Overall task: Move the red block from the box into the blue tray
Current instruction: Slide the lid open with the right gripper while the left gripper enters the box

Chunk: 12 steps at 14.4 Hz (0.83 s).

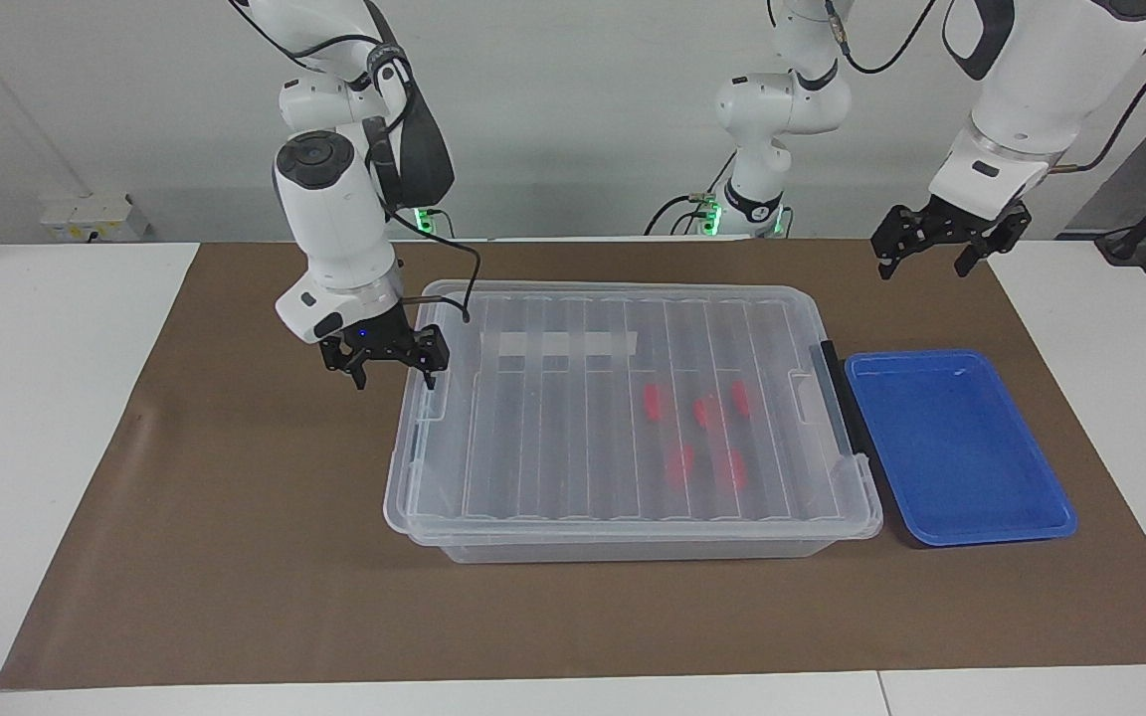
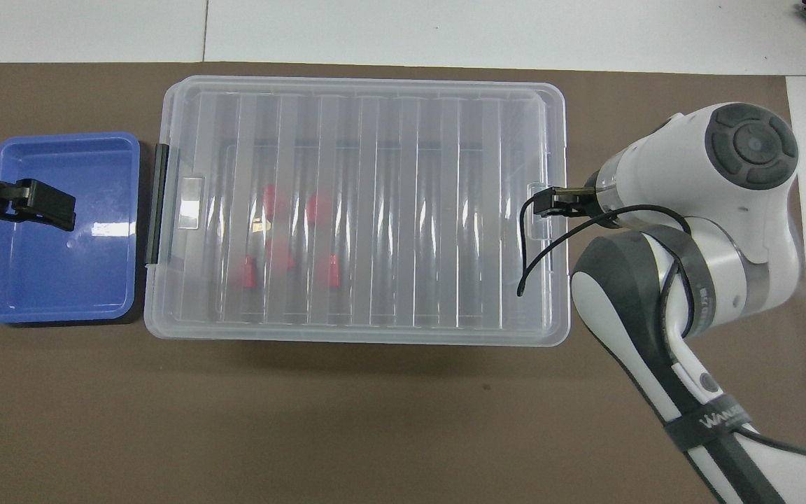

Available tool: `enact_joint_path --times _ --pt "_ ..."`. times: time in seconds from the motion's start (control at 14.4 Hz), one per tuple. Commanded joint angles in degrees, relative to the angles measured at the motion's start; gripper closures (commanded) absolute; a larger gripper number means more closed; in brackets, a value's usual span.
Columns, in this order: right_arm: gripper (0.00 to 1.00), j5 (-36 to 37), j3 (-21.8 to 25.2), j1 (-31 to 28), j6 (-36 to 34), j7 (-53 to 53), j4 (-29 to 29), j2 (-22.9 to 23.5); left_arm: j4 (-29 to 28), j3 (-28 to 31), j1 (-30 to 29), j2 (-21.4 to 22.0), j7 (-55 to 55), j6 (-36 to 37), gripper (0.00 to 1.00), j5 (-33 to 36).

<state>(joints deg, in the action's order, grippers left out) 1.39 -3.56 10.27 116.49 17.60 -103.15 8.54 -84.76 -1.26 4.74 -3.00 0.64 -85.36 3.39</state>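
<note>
The box (image 1: 533,438) is a clear bin with its ribbed lid shut; it also shows in the overhead view (image 2: 410,140). Several red blocks (image 1: 702,410) lie inside it, toward the left arm's end, and show through the lid in the overhead view (image 2: 319,208). The blue tray (image 1: 961,447) lies empty beside the box's black latch (image 1: 837,398); the overhead view shows the tray (image 2: 60,280) too. My right gripper (image 1: 394,373) is open and low at the box's other end, by the lid's edge. My left gripper (image 1: 926,261) is open, empty and raised; the overhead view places it over the tray.
A brown mat (image 1: 235,497) covers the white table (image 1: 36,398) under everything. A white reflection shows on the lid. The right arm's cable (image 2: 536,245) hangs over the lid's end.
</note>
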Motion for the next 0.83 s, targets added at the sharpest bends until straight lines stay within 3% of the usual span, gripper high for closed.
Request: enact_joint_path --times 0.0,0.76 --pt "0.00 -0.5 -0.1 -0.7 -1.2 -2.0 -1.1 -0.7 -2.3 -0.1 -0.4 1.9 -0.2 -0.4 0.00 0.3" --pt "0.00 -0.5 -0.1 -6.8 -5.1 -19.1 -0.7 -1.1 -2.3 -0.1 -0.3 1.9 -0.3 -0.3 0.00 0.3"
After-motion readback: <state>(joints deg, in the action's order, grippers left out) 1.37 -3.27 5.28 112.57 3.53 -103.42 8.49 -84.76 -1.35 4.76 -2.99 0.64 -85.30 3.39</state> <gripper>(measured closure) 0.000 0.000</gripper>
